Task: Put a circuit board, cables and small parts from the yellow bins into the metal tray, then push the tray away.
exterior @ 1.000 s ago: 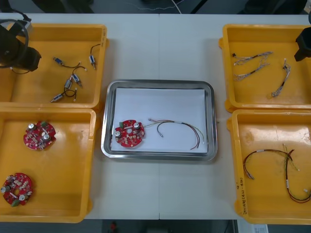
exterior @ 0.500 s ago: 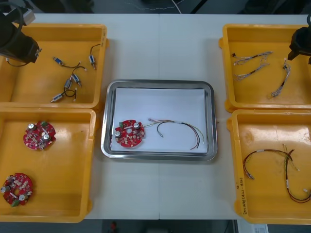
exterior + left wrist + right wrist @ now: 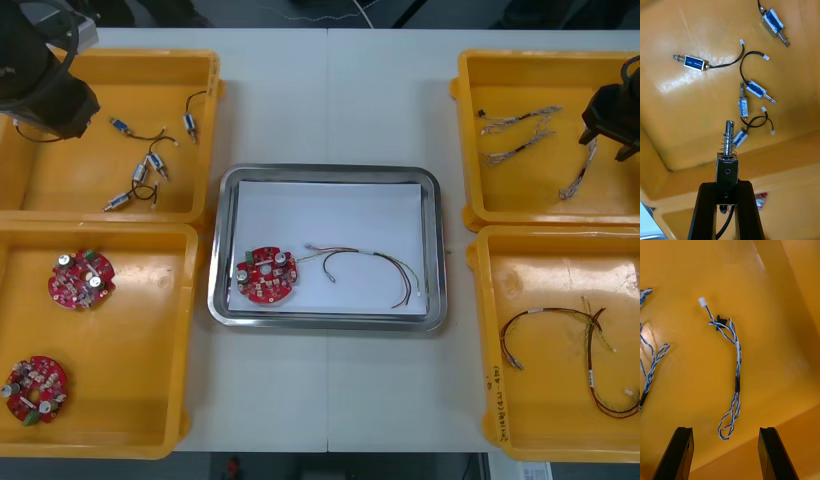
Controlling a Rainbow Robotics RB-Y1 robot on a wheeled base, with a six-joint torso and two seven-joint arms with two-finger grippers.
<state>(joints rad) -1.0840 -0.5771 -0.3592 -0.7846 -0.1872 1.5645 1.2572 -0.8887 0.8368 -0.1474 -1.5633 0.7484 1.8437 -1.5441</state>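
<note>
Metal part (image 3: 727, 157) clamped: left end effector (image 3: 727, 187) | right end effector (image 3: 726, 429) apart, over cable (image 3: 737, 363) | bin (image 3: 490, 400) writing illegible

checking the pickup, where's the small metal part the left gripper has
In the left wrist view the small metal part is clamped in the left gripper, over the far yellow bin on the robot's left, above the loose parts lying in it.

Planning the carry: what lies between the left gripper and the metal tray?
In the front view: loose small metal parts, the yellow bin's wall, then bare table. The left gripper holds a small metal part.
</note>
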